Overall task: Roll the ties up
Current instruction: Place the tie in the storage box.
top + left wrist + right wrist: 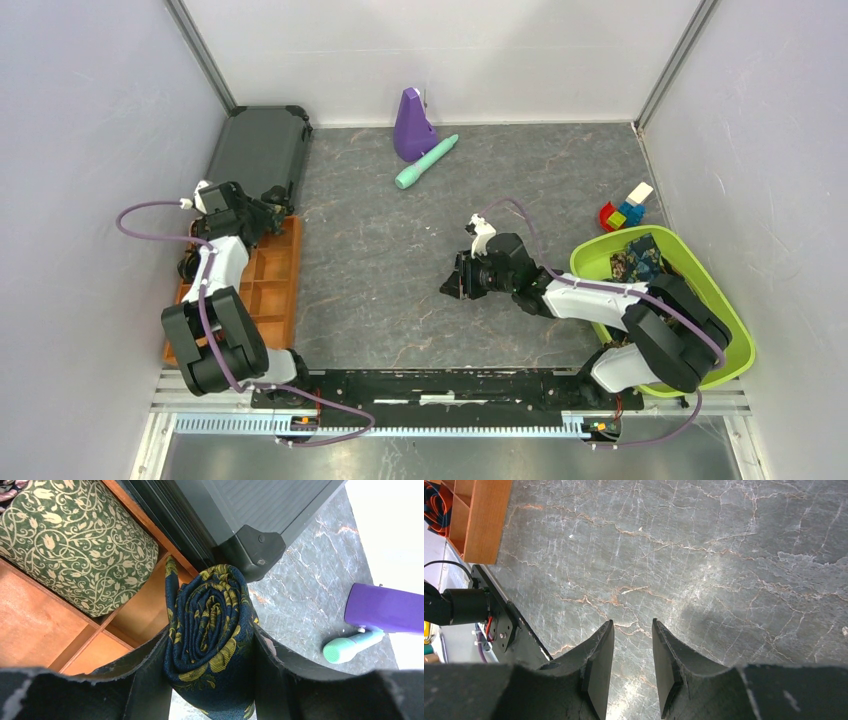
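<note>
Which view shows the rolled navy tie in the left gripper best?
Left wrist: the rolled navy tie fills the centre, its coil end-on, clamped in the left gripper. From top external the gripper hides it. Right wrist shows none of it.

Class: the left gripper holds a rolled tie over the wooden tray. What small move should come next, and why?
Probably lower the left gripper: the rolled navy tie is clamped above an empty compartment beside the green roll, not yet set down.
</note>
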Controlling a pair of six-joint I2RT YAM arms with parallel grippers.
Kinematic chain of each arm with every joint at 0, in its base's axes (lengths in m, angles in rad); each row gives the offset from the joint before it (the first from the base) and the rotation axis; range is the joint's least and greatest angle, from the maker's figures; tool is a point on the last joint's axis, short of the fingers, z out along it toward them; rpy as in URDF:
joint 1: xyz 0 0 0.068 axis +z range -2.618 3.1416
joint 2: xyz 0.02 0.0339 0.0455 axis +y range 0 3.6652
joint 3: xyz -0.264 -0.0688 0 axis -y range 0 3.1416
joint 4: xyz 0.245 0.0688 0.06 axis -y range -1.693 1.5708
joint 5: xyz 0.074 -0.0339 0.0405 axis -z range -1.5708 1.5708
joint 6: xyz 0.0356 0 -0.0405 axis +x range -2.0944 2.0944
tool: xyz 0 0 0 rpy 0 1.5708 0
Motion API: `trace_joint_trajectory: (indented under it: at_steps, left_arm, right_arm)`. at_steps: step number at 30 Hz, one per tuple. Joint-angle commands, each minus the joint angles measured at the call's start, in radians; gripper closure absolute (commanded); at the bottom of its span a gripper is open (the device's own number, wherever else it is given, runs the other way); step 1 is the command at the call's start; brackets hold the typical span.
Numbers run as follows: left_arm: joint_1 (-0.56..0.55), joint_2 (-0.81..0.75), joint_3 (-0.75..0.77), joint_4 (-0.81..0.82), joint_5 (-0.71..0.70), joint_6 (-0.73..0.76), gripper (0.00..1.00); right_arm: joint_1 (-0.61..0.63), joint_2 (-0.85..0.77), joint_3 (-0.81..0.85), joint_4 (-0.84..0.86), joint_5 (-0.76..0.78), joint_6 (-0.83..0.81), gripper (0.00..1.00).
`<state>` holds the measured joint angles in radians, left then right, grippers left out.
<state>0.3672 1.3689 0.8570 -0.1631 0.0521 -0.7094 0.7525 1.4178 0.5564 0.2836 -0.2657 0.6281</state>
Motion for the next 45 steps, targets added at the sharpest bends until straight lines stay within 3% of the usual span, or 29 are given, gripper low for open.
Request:
trace_joint_trajectory:
  at_steps: [1,16,20,24,28,45]
  left_arm:
    - [0.006,0.017,-0.024,0.073,-0.047,-0.066,0.62]
    - [0.004,0.091,-0.083,0.083,-0.055,-0.117,0.61]
    - [0.004,0.131,-0.053,0.067,-0.055,-0.122,0.51]
    - [0.003,0.130,-0.040,0.038,-0.055,-0.133,0.29]
    - [0.002,0.103,-0.027,-0.010,-0.066,-0.131,0.19]
    - [0.004,0.007,0.029,-0.208,-0.124,-0.157,0.07]
  right_arm:
    - [-0.003,0.009,-0.006,0.049,-0.018,0.004,0.60]
    - [-0.004,0.023,-0.002,0.052,-0.030,0.000,0.60]
    - [-0.004,0.027,0.003,0.049,-0.031,-0.005,0.60]
    - [-0.005,0.026,0.007,0.045,-0.030,-0.006,0.60]
    - [-0.007,0.024,0.007,0.046,-0.032,-0.006,0.60]
    - [-0.007,-0.001,-0.003,0.044,-0.032,0.005,0.60]
